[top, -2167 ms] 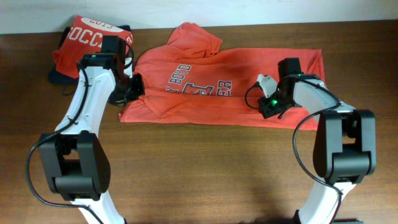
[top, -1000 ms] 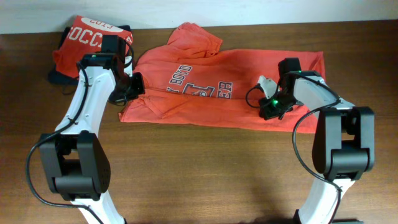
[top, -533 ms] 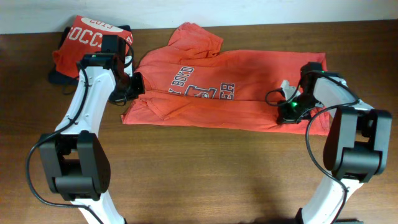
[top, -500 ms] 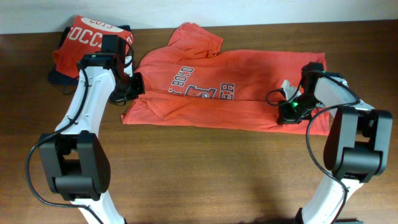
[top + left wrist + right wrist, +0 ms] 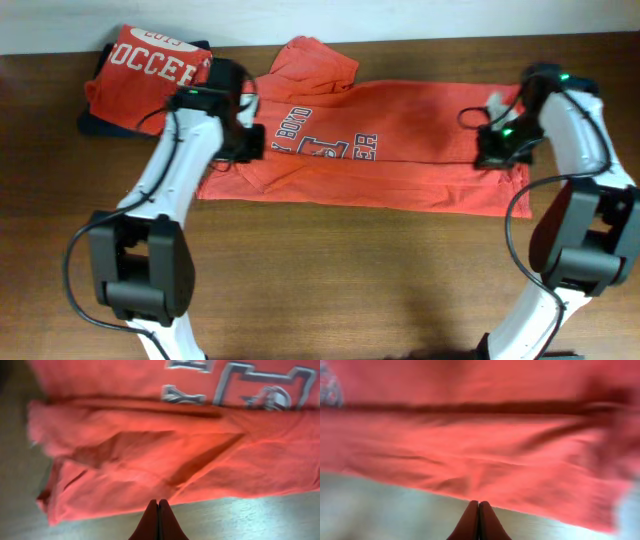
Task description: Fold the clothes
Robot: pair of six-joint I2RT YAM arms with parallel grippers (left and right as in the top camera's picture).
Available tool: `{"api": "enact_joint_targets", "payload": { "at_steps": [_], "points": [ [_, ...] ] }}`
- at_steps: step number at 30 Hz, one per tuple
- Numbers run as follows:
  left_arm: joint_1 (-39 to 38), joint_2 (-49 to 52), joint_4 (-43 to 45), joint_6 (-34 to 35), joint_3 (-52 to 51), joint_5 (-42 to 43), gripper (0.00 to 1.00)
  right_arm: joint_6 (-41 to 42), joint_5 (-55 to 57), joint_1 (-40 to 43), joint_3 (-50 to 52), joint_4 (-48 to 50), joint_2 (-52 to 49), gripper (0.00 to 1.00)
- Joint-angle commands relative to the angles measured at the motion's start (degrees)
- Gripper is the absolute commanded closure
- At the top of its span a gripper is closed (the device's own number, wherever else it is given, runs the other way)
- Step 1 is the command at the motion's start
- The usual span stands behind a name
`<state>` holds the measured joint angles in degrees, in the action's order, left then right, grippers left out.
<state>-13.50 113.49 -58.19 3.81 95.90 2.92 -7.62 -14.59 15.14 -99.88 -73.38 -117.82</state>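
Orange T-shirt (image 5: 400, 150) lies along the desk's (image 5: 330, 280) far edge — left fingers (image 5: 150, 522) pressed together, gripping nothing. Same for the right fingers (image 5: 470, 522).

Orange T-shirt (image 5: 400, 175) partly folded on the table (image 5: 320, 280).
The left gripper (image 5: 250, 146) hangs over its lettered end, the right gripper (image 5: 496, 150) over its plain end.

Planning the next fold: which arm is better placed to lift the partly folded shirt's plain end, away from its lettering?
Right. The right gripper is over that end of the partly folded shirt; the left gripper is by the lettering.
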Motion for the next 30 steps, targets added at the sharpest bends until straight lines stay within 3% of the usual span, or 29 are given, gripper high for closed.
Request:
{"api": "enact_joint_targets", "payload": {
  "at_steps": [1,3,5,6,11,13,15,17,21,30],
  "points": [
    [-2.91,0.28,1.11,-5.27,0.42,-3.19,1.00,3.89,6.64,4.15,-1.44,-0.85,1.79,0.96],
    [-4.13,0.31,2.12,-6.43,0.42,-3.23,0.99,3.91,7.85,6.38,-1.40,-1.01,1.73,0.95],
    [-4.87,0.33,3.28,-7.69,0.42,-3.50,0.99,3.93,7.80,8.52,-1.40,-1.01,1.75,0.83],
    [-5.18,0.46,3.98,-7.85,0.42,-4.02,0.99,3.93,7.78,9.53,-1.40,-1.01,1.75,0.72],
    [-5.64,1.97,6.05,-8.68,0.42,-4.39,0.95,4.11,7.58,13.35,-1.40,-0.96,1.73,0.59],
    [-5.64,3.02,6.12,-8.66,0.42,-4.37,0.88,4.13,7.30,14.10,-1.40,-0.96,1.73,0.59],
    [-5.64,4.13,6.01,-8.66,0.42,-4.22,0.69,4.11,6.78,14.21,-1.40,-1.01,1.73,0.59],
    [-5.64,5.09,5.49,-8.66,0.39,-4.22,0.69,4.07,3.15,14.01,-1.40,-1.03,1.73,0.62],
    [-5.64,5.88,5.25,-8.61,0.39,-4.22,0.99,-0.96,-7.13,11.85,-1.40,-1.42,1.73,0.81],
    [-5.05,5.86,4.35,3.15,0.44,-4.20,0.99,-13.66,-7.78,-4.98,-1.40,1.55,1.36,0.82]
  ]
}}
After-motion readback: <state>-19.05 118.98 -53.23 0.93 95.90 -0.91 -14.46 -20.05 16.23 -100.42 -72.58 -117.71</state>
